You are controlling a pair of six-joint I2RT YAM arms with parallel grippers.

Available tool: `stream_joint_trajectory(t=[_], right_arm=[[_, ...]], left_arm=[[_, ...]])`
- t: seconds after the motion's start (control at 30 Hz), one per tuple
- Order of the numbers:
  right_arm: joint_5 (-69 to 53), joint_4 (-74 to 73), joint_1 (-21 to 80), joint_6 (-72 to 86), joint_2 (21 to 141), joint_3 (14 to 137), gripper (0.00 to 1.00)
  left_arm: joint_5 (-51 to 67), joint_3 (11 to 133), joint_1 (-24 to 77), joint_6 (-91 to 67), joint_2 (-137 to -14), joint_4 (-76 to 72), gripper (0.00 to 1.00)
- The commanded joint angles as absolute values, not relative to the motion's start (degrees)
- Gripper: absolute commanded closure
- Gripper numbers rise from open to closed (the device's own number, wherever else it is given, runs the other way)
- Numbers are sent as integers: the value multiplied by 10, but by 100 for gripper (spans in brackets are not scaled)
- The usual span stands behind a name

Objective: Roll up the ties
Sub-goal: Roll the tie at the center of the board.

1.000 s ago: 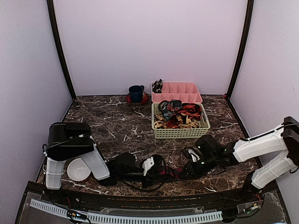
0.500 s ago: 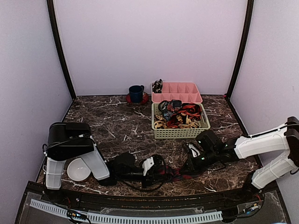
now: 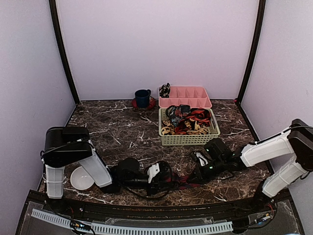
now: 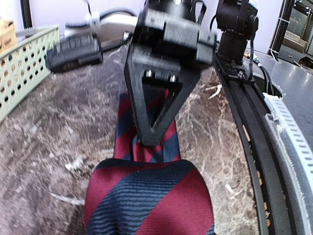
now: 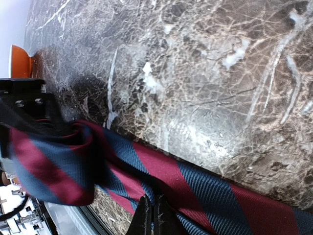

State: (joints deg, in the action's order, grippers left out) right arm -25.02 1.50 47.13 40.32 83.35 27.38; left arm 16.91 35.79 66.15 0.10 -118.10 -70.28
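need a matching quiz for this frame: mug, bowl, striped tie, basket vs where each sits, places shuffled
Things
1. mug
2. bowl
3. striped tie
4. basket

Places
A. lying along the front of the table
B. on the red coaster at the back
C. just in front of the pink tray
D. front left corner

Pairs: 1-B, 2-D, 3-A, 4-C
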Motion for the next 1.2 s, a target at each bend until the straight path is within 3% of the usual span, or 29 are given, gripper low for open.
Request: stream_joint_trajectory(t=[0.0, 0.17, 0.53, 0.63, 0.73, 0.83, 1.0, 1.17], right_arm=[[-198, -23, 460, 399, 851, 239, 100], [-197, -19, 460, 402, 855, 230, 100], [-203, -16, 460, 409, 848, 231, 100], [-213, -25, 459, 407, 821, 248, 90], [-231, -36, 460, 410, 776, 274, 63], [-258, -36, 463, 430, 738, 296, 49], [-289, -9, 495, 472, 752, 319, 44], [-287, 14, 531, 487, 807, 337, 46]], left_arm=[[199, 346, 658, 49, -1102, -663, 87], [213, 353, 658, 113, -1064, -597, 86], [194, 371, 658, 112, -1134, -485, 86], [189, 381, 658, 114, -1146, -455, 86], [179, 390, 658, 116, -1153, -424, 86], [168, 390, 659, 116, -1153, -410, 86], [159, 388, 659, 108, -1154, -401, 86], [160, 385, 660, 100, -1155, -406, 86]])
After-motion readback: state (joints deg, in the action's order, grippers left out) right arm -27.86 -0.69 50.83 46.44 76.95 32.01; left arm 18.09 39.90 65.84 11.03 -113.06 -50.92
